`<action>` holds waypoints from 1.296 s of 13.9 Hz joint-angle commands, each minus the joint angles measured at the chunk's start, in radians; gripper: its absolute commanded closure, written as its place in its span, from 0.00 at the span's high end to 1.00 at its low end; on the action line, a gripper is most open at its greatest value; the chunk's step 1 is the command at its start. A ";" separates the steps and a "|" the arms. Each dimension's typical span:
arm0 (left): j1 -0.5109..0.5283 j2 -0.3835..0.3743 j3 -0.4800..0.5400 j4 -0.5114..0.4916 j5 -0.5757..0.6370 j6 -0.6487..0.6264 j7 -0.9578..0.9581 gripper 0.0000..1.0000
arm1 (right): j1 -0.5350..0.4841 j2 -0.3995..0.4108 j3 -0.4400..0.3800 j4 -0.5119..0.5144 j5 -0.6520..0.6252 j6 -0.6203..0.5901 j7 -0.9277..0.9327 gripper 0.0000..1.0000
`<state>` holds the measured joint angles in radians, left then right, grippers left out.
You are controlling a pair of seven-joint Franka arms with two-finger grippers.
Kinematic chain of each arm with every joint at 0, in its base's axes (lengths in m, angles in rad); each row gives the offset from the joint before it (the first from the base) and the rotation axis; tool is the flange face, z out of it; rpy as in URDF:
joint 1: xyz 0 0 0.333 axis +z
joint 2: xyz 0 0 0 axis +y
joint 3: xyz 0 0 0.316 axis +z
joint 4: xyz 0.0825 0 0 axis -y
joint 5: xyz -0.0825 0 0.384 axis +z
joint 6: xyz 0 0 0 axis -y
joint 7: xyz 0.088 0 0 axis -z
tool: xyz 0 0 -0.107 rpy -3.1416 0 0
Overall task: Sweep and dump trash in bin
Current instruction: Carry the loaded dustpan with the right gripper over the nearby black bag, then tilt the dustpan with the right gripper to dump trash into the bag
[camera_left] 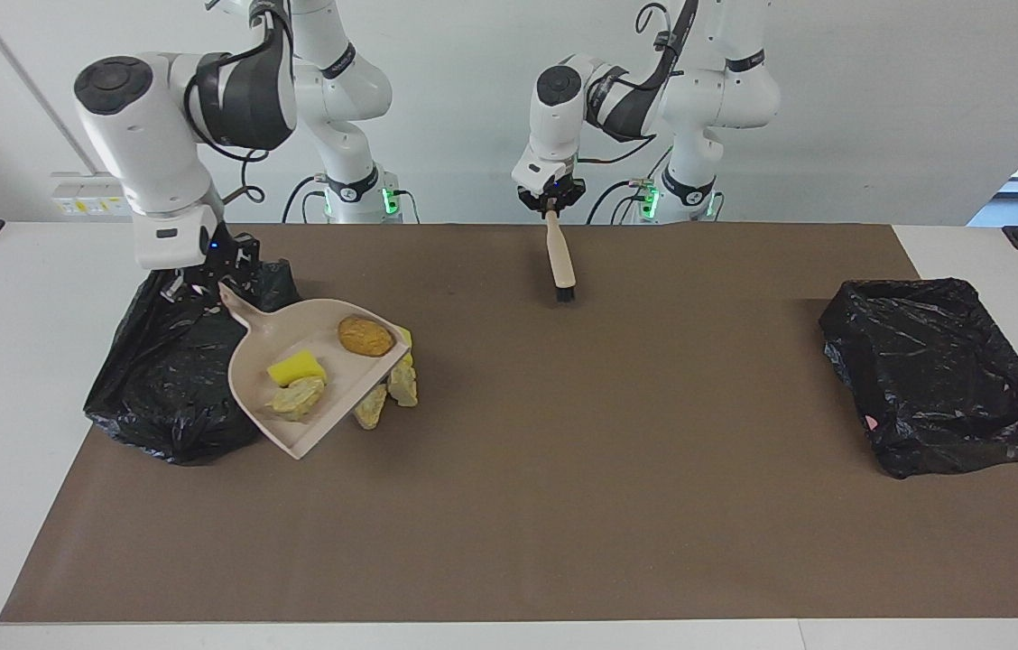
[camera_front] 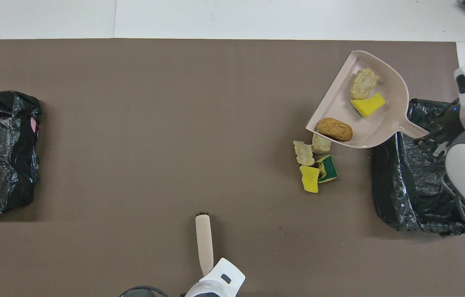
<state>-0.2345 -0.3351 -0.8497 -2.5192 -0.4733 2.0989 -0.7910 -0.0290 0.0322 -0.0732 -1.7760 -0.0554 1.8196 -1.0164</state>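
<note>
My right gripper [camera_left: 202, 284] is shut on the handle of the beige dustpan [camera_left: 315, 332], holding it raised and tilted beside the black-lined bin [camera_left: 171, 379]. In the pan lie three scraps of trash: a brown lump [camera_left: 365, 336], a yellow sponge bit [camera_left: 296, 367] and a pale chunk [camera_left: 297, 397]. Several more scraps [camera_front: 303, 152] lie on the mat under the pan's lip, among them a yellow-green sponge bit [camera_front: 328, 169]. My left gripper [camera_left: 550, 209] is shut on the brush [camera_left: 560, 257], bristles down near the mat's middle, close to the robots.
The dustpan [camera_front: 339, 107], the bin [camera_front: 418, 189], the right gripper [camera_front: 430, 138] and the brush [camera_front: 204, 243] also show in the overhead view. A second black-lined bin [camera_left: 938, 375] stands at the left arm's end. A brown mat [camera_left: 563, 506] covers the table.
</note>
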 commanded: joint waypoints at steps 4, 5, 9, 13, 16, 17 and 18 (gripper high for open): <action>-0.042 -0.067 0.011 -0.087 -0.082 0.046 0.054 0.00 | -0.202 0.014 0.007 0.033 -0.026 -0.022 -0.129 0.00; -0.040 -0.067 0.014 -0.089 -0.096 0.044 0.094 0.00 | -0.225 0.012 0.006 0.036 -0.050 -0.023 -0.148 0.00; -0.034 -0.065 0.015 -0.090 -0.125 0.033 0.153 0.00 | -0.308 0.012 0.001 0.056 -0.197 -0.023 -0.284 0.00; -0.031 -0.064 0.021 -0.090 -0.126 0.007 0.179 0.31 | -0.315 -0.017 0.001 0.002 -0.320 -0.020 -0.401 0.00; -0.008 -0.056 0.024 -0.076 -0.127 -0.023 0.208 0.56 | -0.298 -0.037 0.010 -0.037 -0.455 -0.002 -0.419 0.00; -0.005 -0.045 0.026 -0.072 -0.125 -0.022 0.214 0.69 | -0.296 -0.038 0.015 -0.043 -0.484 0.004 -0.424 0.00; 0.001 -0.035 0.029 -0.055 -0.120 -0.011 0.217 0.91 | -0.287 -0.038 0.016 -0.057 -0.512 0.027 -0.424 0.00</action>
<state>-0.2517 -0.3668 -0.8272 -2.5844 -0.5746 2.1004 -0.6080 -0.3262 0.0291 -0.0634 -1.7847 -0.5124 1.8137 -1.4116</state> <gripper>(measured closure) 0.427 0.683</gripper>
